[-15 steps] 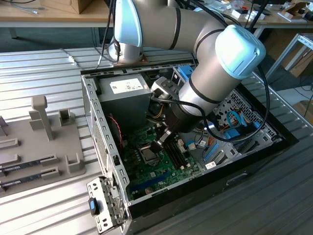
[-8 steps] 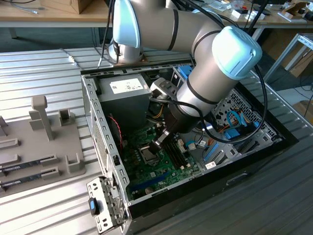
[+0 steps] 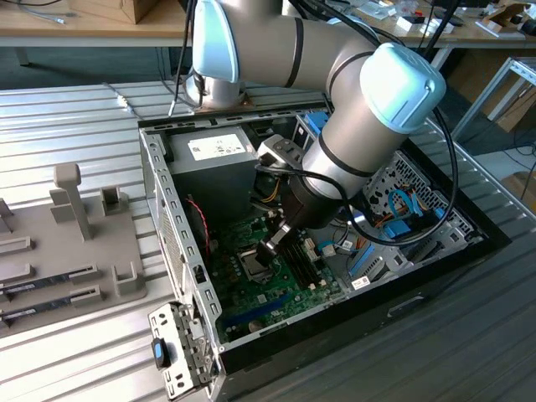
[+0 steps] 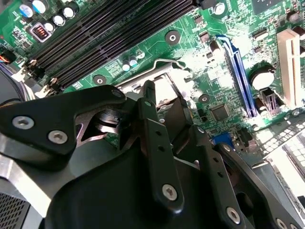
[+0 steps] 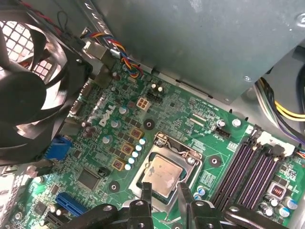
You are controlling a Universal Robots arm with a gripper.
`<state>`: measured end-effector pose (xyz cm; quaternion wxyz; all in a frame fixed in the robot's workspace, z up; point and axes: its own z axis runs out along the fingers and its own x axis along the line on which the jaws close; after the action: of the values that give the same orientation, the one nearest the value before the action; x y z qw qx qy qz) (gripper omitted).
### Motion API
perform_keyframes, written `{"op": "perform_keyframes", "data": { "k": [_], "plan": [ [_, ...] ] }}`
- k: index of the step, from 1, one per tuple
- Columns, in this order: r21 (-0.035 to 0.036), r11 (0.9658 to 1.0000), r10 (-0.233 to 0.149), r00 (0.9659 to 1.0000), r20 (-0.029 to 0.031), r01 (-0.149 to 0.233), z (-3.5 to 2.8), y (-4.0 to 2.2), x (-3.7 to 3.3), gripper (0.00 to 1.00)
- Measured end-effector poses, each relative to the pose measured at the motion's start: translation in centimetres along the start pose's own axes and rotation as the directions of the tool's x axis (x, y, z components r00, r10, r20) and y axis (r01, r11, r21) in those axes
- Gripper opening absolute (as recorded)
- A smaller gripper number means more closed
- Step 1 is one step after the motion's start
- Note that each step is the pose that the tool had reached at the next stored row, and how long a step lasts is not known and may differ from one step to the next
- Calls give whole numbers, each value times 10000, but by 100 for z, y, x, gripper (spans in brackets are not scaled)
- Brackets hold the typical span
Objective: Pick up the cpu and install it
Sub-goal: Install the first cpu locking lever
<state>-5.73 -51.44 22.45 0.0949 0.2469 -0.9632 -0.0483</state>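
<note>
Green motherboard [image 5: 190, 107], white-lettered, carries the silvery cpu [image 5: 163, 174] in its socket [image 5: 193, 160].

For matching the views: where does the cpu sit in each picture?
Exterior view: cpu in the socket, beside the end effector.
First wrist view: cpu, a silvery square in the socket, beside the memory slots.
Second wrist view: glare at the socket behind the end effector; cannot tell it apart.
Shared landmark: the memory slots.

One cpu [image 5: 164, 172]; one motherboard [image 5: 188, 112]; one fan [image 5: 28, 90]; four memory slots [image 5: 248, 166]; one case [image 3: 172, 219].
</note>
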Motion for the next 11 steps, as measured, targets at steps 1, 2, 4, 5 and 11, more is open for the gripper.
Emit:
{"op": "perform_keyframes", "data": {
  "k": [1, 2, 4, 5, 11],
  "plan": [
    [0, 10000, 0, 10000, 0, 0, 0, 0, 0, 36],
    [66, 10000, -2, 9999, 115, 1, 2, 0, 0, 36],
    [270, 9996, -19, 9988, 491, 6, 3, 2, -1, 36],
    [356, 9994, -32, 9979, 649, 9, 5, 2, 0, 36],
    [378, 9992, 87, 9976, 680, -113, 18, 0, -2, 36]
  ]
}}
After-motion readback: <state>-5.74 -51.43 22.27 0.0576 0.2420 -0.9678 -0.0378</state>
